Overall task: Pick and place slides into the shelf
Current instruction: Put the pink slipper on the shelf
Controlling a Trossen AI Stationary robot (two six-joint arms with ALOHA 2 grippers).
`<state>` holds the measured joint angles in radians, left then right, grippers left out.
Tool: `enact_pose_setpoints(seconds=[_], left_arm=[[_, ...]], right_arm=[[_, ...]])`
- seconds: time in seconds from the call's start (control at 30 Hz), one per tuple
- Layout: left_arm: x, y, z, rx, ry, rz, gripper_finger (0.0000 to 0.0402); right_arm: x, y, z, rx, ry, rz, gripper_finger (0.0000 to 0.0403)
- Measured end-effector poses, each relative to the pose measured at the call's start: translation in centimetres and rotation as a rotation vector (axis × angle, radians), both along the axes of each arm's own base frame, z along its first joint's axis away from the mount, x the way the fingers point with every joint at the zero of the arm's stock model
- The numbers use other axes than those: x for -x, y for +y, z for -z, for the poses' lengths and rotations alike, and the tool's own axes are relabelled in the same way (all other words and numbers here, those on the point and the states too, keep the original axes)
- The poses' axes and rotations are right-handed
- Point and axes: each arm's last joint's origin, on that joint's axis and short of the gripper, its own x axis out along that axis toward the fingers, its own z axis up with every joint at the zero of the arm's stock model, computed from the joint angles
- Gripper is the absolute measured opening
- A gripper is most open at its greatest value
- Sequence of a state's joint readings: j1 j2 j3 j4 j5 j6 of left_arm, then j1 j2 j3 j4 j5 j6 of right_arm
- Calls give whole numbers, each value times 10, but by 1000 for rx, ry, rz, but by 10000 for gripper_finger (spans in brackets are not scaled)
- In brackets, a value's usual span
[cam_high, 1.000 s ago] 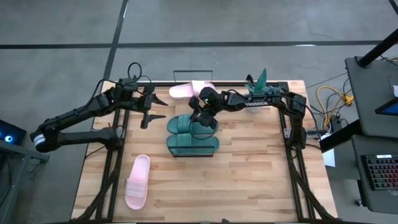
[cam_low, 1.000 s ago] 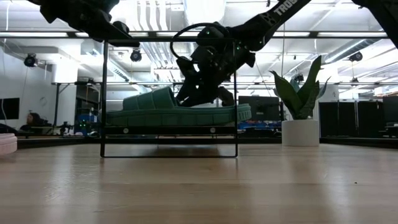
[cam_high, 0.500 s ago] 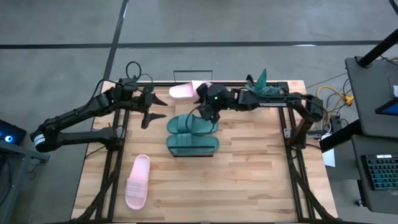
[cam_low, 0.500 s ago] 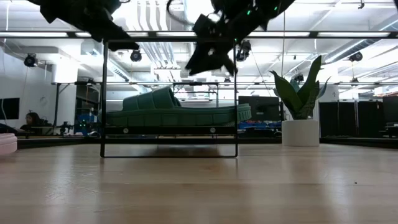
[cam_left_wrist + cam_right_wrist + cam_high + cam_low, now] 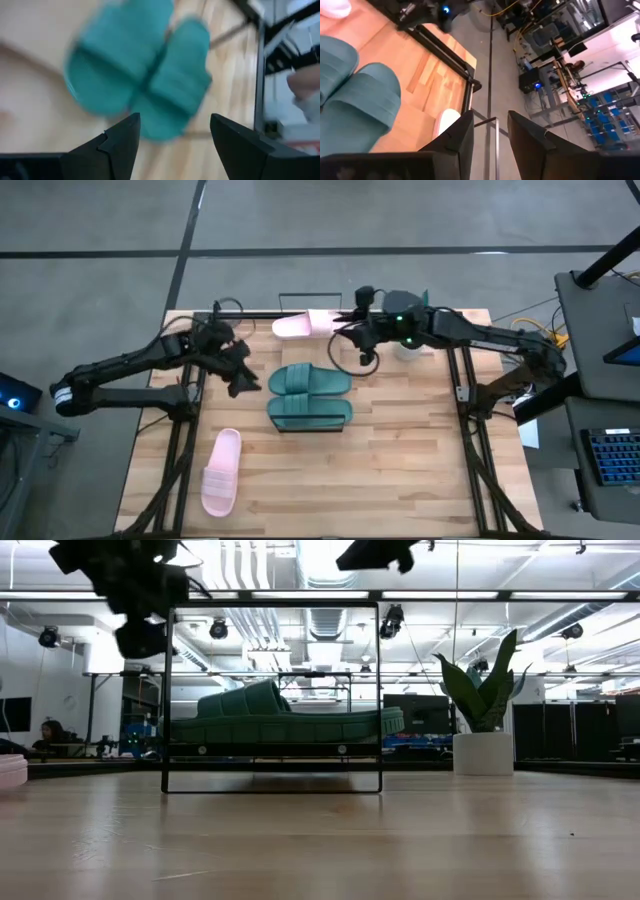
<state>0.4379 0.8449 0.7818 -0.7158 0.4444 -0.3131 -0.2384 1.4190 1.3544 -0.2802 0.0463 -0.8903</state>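
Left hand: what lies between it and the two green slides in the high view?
Only bare tabletop separates the left hand from the green slides, per the high view.

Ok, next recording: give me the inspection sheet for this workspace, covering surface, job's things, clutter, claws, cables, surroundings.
Surface: light wood tabletop, bare at the near right.
Job's things: two teal slides side by side mid-table, on the shelf in the low view; one pink slide near the front left corner; another pink slide at the far edge.
Clutter: potted plant at the far right.
Claws: left claw open, empty, left of the teal pair; right claw raised beside the far pink slide, holding nothing, fingers slightly apart in its wrist view.
Cables: yellow cables off the table's right edge.
Surroundings: grey floor, keyboard at right.
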Motion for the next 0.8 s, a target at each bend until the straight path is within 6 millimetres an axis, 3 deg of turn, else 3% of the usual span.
enact_pose_setpoints(seconds=[0.17, 0.47, 0.63, 0.8], left_arm=[[-8, -24, 13, 177, 182, 36, 226], [-12, -81, 29, 454, 535, 225, 226], [-12, -107, 35, 494, 678, 207, 226], [-12, -126, 44, 363, 732, 178, 226]], right_arm=[[15, 4, -12, -29, -28, 12, 109], [17, 4, -6, -59, 33, 20, 105], [16, 4, 0, -82, 72, 26, 106], [16, 4, 0, -120, 59, 43, 100]])
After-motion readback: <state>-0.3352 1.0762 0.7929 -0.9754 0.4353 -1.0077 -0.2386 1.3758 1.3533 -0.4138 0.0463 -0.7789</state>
